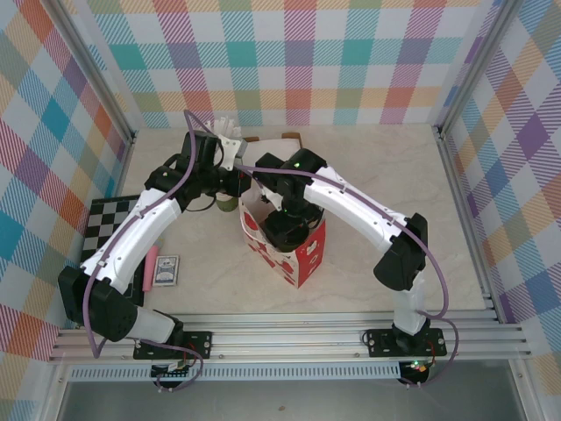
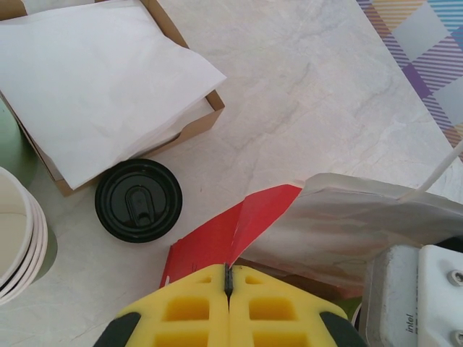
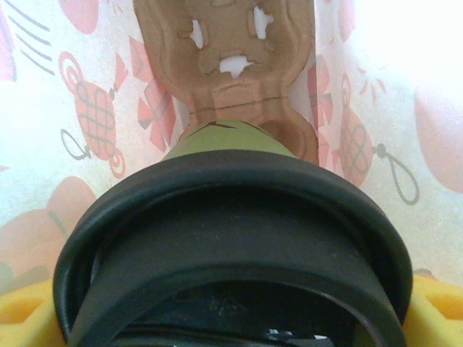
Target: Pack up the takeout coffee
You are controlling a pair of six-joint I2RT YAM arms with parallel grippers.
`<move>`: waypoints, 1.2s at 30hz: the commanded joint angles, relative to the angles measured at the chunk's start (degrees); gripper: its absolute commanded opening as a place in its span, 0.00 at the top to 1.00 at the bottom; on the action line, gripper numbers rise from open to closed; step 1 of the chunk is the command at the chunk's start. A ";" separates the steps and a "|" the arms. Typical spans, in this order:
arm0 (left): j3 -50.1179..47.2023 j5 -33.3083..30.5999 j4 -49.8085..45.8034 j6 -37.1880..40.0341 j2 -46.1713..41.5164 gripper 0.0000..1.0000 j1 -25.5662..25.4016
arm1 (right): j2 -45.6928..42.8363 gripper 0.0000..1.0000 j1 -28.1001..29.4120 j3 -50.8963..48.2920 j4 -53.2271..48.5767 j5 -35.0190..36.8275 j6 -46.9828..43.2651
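Observation:
The takeout coffee (image 3: 226,142), a green cup under a black lid (image 3: 231,217), sits between the yellow fingers (image 3: 22,318) of my right gripper (image 3: 231,322), which is shut on it. The cup hangs inside the red paper bag (image 1: 302,256), above a brown cardboard insert (image 3: 231,50) at the bag's bottom. In the top view my right gripper (image 1: 285,224) reaches down into the bag's mouth. At the bag's left side, my left gripper (image 2: 229,278) is shut on the red rim (image 2: 217,242).
A loose black lid (image 2: 137,200) lies on the table beside a stack of lidless cups (image 2: 16,231) and a cardboard box of white paper (image 2: 108,79). A chessboard (image 1: 105,230), a card pack (image 1: 166,272) and a pink item (image 1: 150,263) lie at the left.

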 commanded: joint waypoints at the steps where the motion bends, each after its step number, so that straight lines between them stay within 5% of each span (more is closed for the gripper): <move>1: 1.60 -2.04 1.29 1.18 -1.45 1.00 1.12 | 0.07 0.40 -0.16 -1.40 -4.07 2.02 -0.88; 17: 1.46 -2.44 1.62 1.46 -1.54 1.00 2.29 | -0.40 0.40 -0.85 -7.01 0.42 0.20 -1.63; 29: 0.94 3.36 2.32 2.02 -1.31 1.00 2.29 | -0.18 0.40 -1.05 -8.54 3.78 2.89 0.84; 36: 0.74 2.72 2.08 1.00 -0.76 1.00 2.29 | -5.61 0.40 -1.08 -4.34 10.36 -13.61 0.11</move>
